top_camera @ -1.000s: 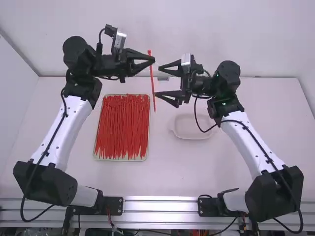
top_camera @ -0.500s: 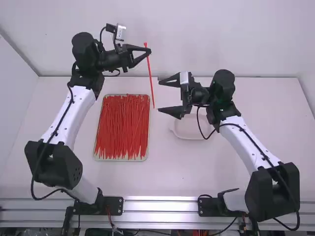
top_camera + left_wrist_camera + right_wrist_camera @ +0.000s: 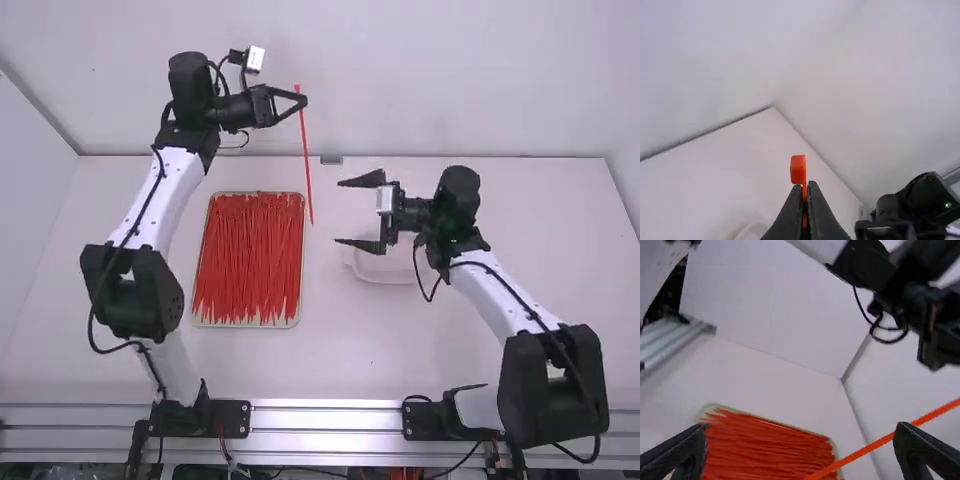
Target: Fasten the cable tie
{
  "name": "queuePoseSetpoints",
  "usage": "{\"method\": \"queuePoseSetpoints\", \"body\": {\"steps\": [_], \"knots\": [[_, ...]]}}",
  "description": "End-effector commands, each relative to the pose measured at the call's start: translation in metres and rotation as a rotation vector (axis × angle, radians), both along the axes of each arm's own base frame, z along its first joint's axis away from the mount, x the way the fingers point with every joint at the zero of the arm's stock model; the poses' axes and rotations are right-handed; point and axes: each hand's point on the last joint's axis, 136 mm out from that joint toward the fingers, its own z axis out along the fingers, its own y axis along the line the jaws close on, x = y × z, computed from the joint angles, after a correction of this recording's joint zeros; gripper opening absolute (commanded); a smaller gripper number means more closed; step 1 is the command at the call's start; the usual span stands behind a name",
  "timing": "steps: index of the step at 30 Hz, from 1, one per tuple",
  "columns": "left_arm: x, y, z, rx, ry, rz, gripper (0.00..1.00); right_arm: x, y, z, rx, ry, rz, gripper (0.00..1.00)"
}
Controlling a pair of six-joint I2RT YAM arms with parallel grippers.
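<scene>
My left gripper [image 3: 296,99] is raised high at the back, shut on the head end of a single red cable tie [image 3: 305,160]. The tie hangs straight down to just right of the tray's far corner. In the left wrist view its square head [image 3: 798,169] sticks out above the closed fingers. My right gripper [image 3: 364,213] is wide open, held level to the right of the tie's lower end and apart from it. The right wrist view shows the tie [image 3: 880,442] crossing between its spread fingers [image 3: 672,451].
A tray [image 3: 296,322] packed with several red cable ties [image 3: 250,256] lies left of centre. A shallow clear dish [image 3: 392,270] sits on the table under the right gripper. The left arm's black wrist [image 3: 900,275] shows in the right wrist view.
The left gripper lowered the tie and moved farther toward the back. The right gripper dropped lower and moved away from the tie, toward the right.
</scene>
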Motion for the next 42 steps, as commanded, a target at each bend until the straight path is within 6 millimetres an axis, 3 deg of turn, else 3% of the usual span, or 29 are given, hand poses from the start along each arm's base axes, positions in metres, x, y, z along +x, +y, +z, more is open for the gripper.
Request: {"method": "queuePoseSetpoints", "body": {"steps": [1, 10, 15, 23, 32, 34, 36, 42], "knots": [[-0.004, 0.001, 0.004, -0.046, 0.092, -0.039, 0.02, -0.014, 0.001, -0.008, 0.007, -0.28, 0.062, 0.98], [-0.034, -0.014, 0.003, -0.126, 0.34, -0.204, 0.02, -0.033, 0.001, -0.034, 0.033, -0.762, 0.094, 0.99], [-0.046, -0.017, 0.001, -0.139, 0.422, -0.268, 0.02, -0.04, 0.007, -0.034, 0.051, -0.837, 0.112, 0.99], [-0.049, -0.021, -0.035, -0.144, 0.669, -0.212, 0.02, -0.052, 0.018, -0.029, 0.093, -1.036, 0.146, 0.99], [-0.055, -0.029, -0.059, -0.134, 0.718, -0.226, 0.02, -0.061, 0.027, -0.027, 0.122, -1.116, 0.174, 0.98], [-0.058, -0.034, -0.064, -0.129, 0.729, -0.233, 0.02, -0.062, 0.028, -0.027, 0.123, -1.117, 0.175, 0.96], [-0.062, -0.041, -0.069, -0.125, 0.743, -0.247, 0.02, -0.066, 0.03, -0.025, 0.134, -1.129, 0.186, 0.86], [-0.067, -0.055, -0.072, -0.104, 0.729, -0.264, 0.02, -0.069, 0.033, -0.025, 0.143, -1.156, 0.193, 0.79]]}}
